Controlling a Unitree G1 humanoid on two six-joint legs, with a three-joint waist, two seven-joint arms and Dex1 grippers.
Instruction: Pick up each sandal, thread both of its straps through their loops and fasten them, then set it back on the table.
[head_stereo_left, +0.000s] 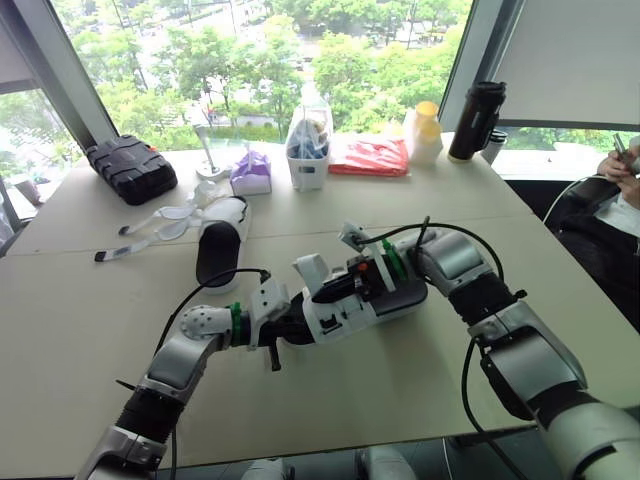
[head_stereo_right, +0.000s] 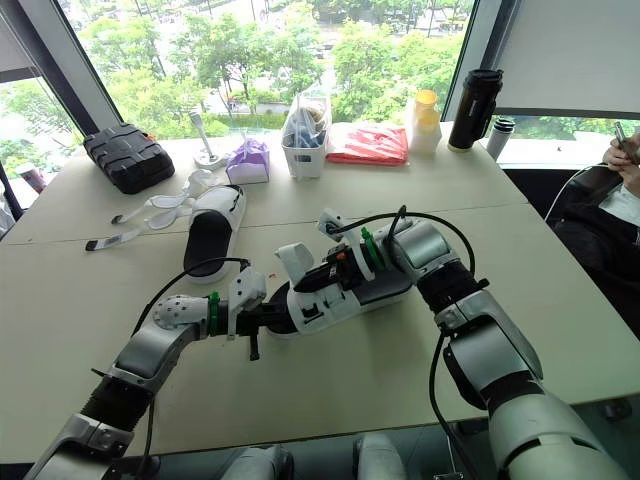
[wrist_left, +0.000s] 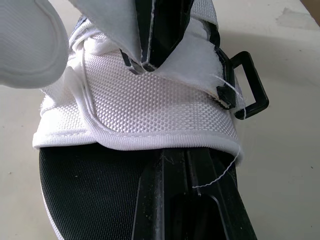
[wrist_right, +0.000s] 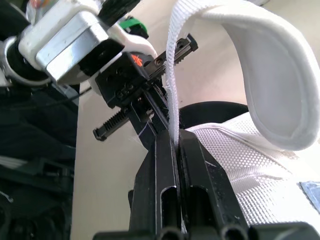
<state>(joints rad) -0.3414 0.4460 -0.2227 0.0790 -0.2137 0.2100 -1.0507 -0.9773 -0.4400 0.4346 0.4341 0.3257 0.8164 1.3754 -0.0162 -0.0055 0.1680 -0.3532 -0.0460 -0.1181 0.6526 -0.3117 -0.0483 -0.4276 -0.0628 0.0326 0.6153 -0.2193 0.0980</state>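
Observation:
A white sandal with a black footbed (head_stereo_left: 395, 300) rests on the middle of the table (head_stereo_left: 560, 260) between both grippers. My right gripper (wrist_right: 176, 140) is shut on one of its white straps (wrist_right: 250, 65), which arcs up over the mesh upper (wrist_left: 150, 110). My left gripper (head_stereo_left: 290, 328) reaches in from the toe end, its fingers (wrist_left: 190, 195) together over the footbed and under the upper's rim. A black loop (wrist_left: 250, 85) hangs free at the upper's side. The second sandal (head_stereo_left: 220, 245) lies at the back left with its straps (head_stereo_left: 150, 225) spread loose.
Along the window edge stand a black case (head_stereo_left: 130, 168), a purple pack (head_stereo_left: 251, 172), a white bin (head_stereo_left: 308, 150), a red bag (head_stereo_left: 368, 155), yellow-capped bottles (head_stereo_left: 425, 130) and a black flask (head_stereo_left: 476, 120). A person (head_stereo_left: 620, 180) sits at the far right.

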